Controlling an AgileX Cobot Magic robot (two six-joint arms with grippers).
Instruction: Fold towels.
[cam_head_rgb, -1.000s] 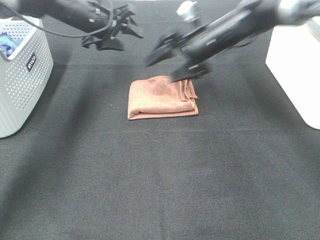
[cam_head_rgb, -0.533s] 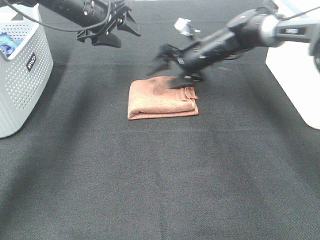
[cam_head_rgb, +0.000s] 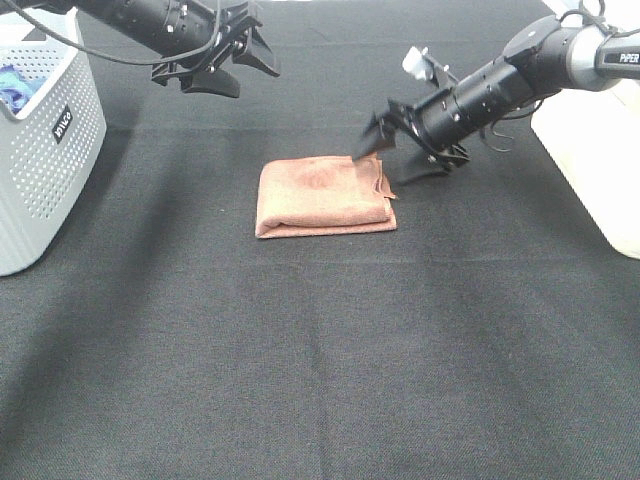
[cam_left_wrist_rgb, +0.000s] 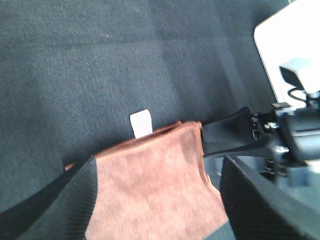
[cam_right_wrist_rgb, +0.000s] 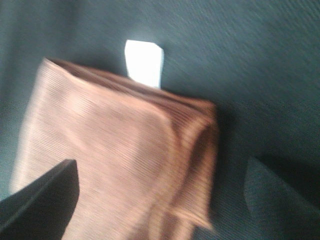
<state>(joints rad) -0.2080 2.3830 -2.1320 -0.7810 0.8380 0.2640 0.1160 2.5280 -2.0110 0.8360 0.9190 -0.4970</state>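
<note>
Jaws spread, left gripper (cam_head_rgb: 238, 70) and right gripper (cam_head_rgb: 384, 160); folded towel (cam_head_rgb: 320, 195) on black table (cam_head_rgb: 300, 350); white basket (cam_head_rgb: 45, 170) left.

A: How is the left arm posed?
B: It is stretched in from the far left and held high. The left gripper (cam_head_rgb: 248, 70) is seen with jaws spread wide.
A: And the right arm?
B: It is reached in from the right, angled downward. The right gripper (cam_head_rgb: 383, 160) is set low, jaws parted wide.
</note>
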